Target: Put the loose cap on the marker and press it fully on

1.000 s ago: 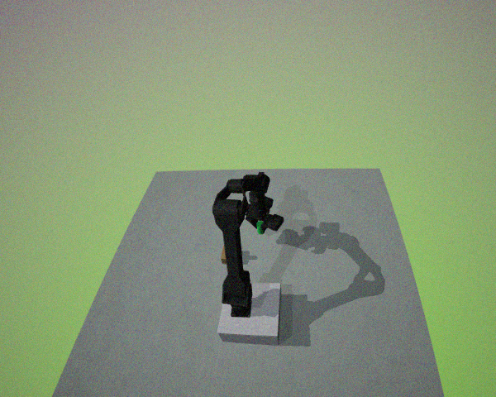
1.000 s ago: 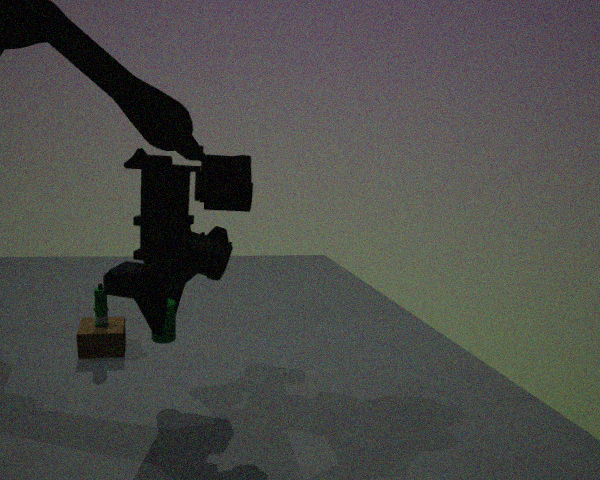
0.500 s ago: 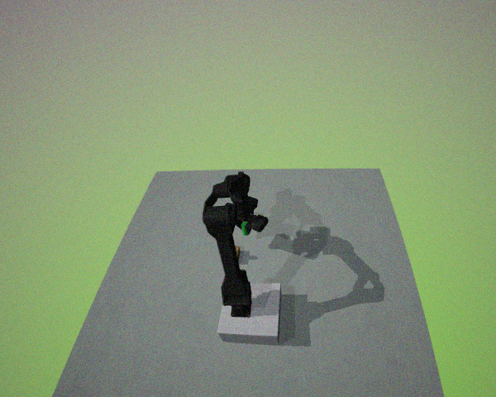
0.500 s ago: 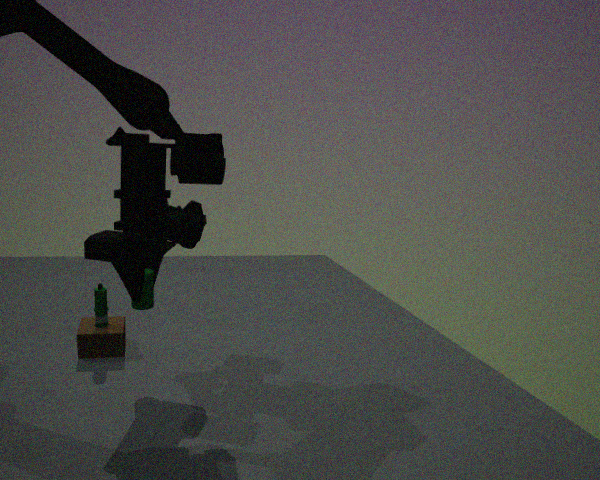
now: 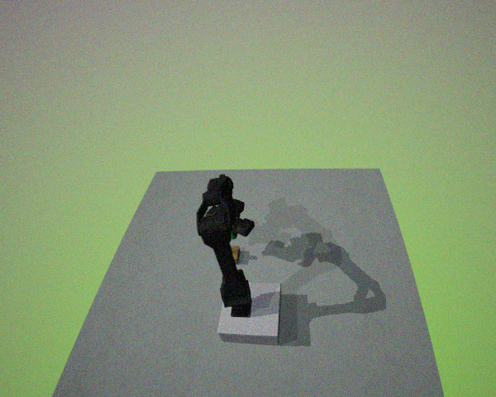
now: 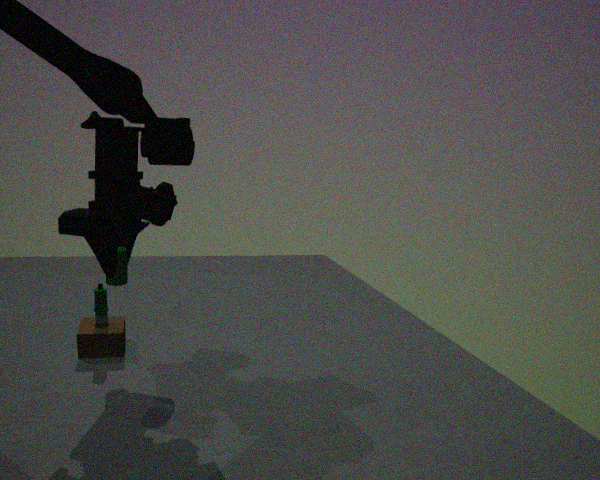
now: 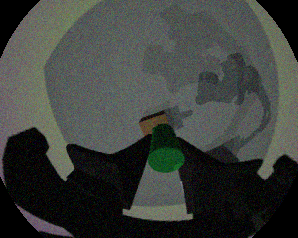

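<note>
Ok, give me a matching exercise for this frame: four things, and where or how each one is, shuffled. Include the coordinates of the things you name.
1. Cap (image 6: pixel 120 266) (image 7: pixel 166 158)
2. Marker (image 6: pixel 100 302)
3. Block (image 5: pixel 236 255) (image 6: pixel 100 338) (image 7: pixel 154 123)
4. Pincer (image 6: pixel 116 276) (image 7: pixel 164 138)

A. Orange-brown, on the table (image 5: pixel 175 277) (image 6: pixel 341 361) (image 7: pixel 99 89)
B. Shut on something green
C. Held off the table
D. Upright, tip bare

Pairs: 1-C, 2-D, 3-A, 4-B
</note>
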Controlling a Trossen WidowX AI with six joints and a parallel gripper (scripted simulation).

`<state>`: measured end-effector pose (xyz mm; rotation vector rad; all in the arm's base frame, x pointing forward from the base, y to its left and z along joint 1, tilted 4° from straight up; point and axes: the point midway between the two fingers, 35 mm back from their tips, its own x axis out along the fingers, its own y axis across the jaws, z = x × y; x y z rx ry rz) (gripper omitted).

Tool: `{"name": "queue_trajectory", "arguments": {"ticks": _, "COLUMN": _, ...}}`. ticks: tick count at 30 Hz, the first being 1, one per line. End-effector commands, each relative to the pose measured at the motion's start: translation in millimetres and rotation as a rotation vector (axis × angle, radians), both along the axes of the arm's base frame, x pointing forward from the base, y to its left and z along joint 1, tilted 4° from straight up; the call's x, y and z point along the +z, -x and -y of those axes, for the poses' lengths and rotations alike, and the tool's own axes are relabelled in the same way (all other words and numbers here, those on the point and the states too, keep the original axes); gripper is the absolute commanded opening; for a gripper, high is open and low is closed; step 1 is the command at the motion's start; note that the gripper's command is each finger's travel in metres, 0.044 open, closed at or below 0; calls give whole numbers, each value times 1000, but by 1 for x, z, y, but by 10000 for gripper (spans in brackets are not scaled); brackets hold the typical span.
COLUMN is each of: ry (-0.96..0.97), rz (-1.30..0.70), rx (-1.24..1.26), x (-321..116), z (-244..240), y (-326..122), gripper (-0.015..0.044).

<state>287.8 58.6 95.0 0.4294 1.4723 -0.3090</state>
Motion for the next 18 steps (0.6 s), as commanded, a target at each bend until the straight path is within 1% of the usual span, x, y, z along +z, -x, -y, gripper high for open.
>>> {"name": "queue_trajectory", "arguments": {"ticks": 1, "ry": 1, "rz": 2, "rx": -4, "x": 4, "z": -8, "y": 10, "gripper": 0}}
{"name": "queue_trajectory", "arguments": {"ticks": 7, "ry": -1, "rz": 1, "rx": -4, "x": 9, "z": -21, "y": 26, "gripper": 0}}
{"name": "queue_trajectory", "arguments": {"ticks": 18, "ry": -1, "rz": 1, "rx": -4, "x": 2, "z": -22, "y": 25, "gripper": 0}}
